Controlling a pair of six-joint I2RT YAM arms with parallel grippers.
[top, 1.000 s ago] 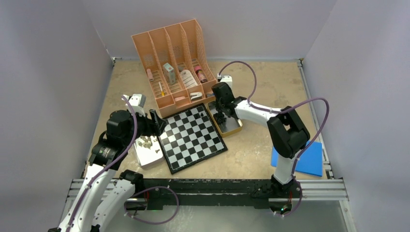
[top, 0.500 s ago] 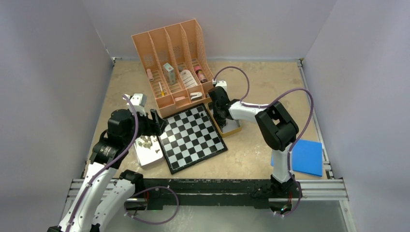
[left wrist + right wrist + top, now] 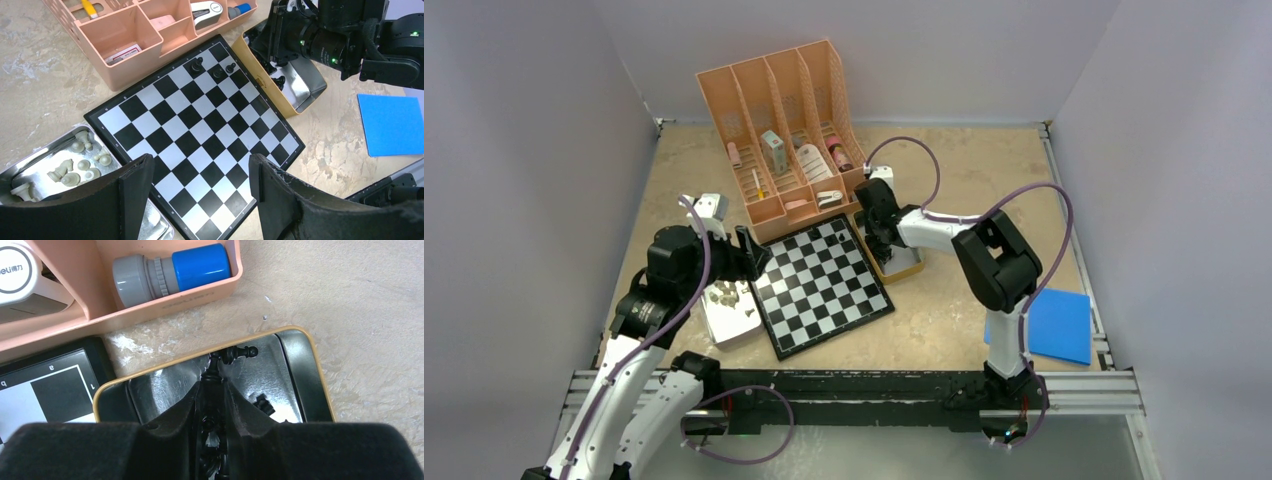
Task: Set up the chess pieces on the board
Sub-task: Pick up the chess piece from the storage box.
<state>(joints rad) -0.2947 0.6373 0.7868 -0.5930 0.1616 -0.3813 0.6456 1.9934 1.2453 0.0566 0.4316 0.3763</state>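
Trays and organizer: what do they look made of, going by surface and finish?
Right tray: likely metal; the floor is mirror-bright with warped reflections, and the rim is gold-coloured. Left tray: likely metal too; silver, with a duller sheen and soft reflections. Organizer: probably plastic; matte peach with smooth, rounded moulded walls.

The right arm (image 3: 999,265) has lowered the right hand (image 3: 212,386) into the gold-rimmed tray (image 3: 305,375) (its fingers now pinching a black piece (image 3: 211,371)).

High rear view over whole table (image 3: 984,190), wrist views close, downward, all sharing board (image 3: 822,285).
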